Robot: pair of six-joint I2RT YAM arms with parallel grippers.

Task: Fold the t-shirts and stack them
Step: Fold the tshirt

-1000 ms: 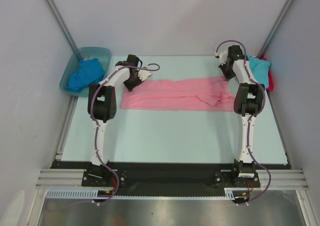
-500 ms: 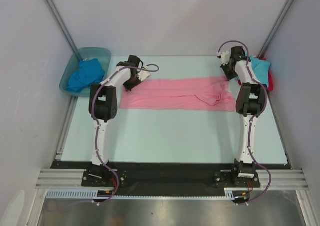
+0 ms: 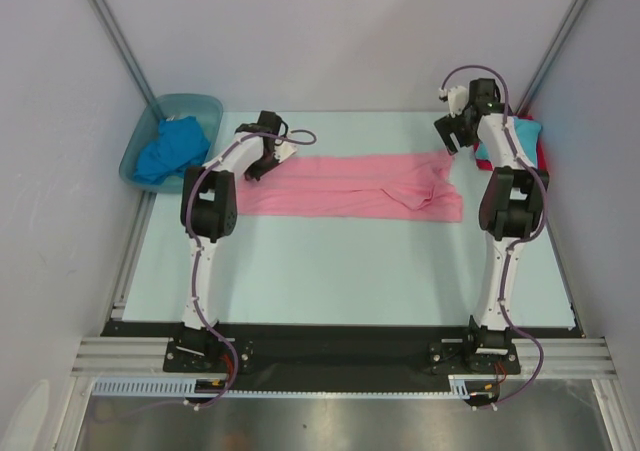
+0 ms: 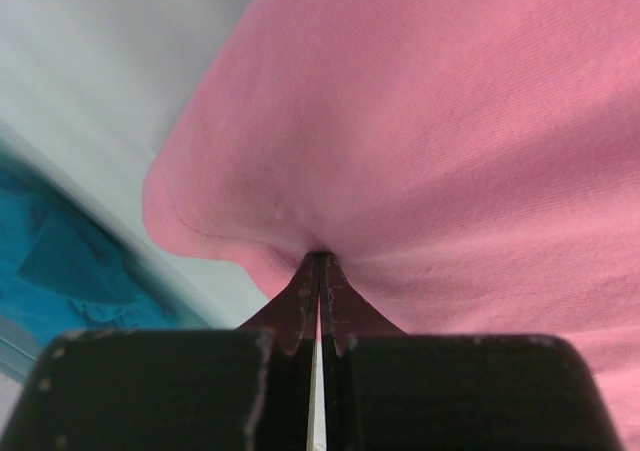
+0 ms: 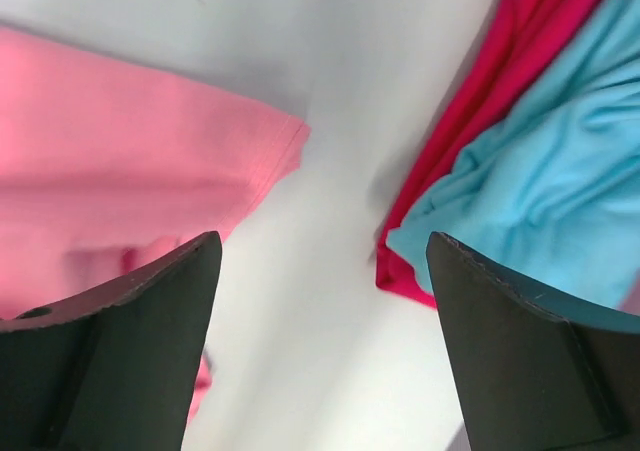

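The pink t-shirt (image 3: 350, 186) is laid crosswise on the bench (image 3: 350, 261): left end pinched by the left end effector (image 4: 318, 263), right end just beside the spread, empty right end effector (image 5: 318, 256).

Pink tee (image 4: 450, 121): matt knit cloth

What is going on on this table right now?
A robot is working on a pink t-shirt laid out as a long strip on the table. The left hand is shut on the end nearest the tub, while the right hand hangs open over the other end, holding nothing. A turquoise t-shirt lies on a red one at the far right, and a blue one sits in the tub.
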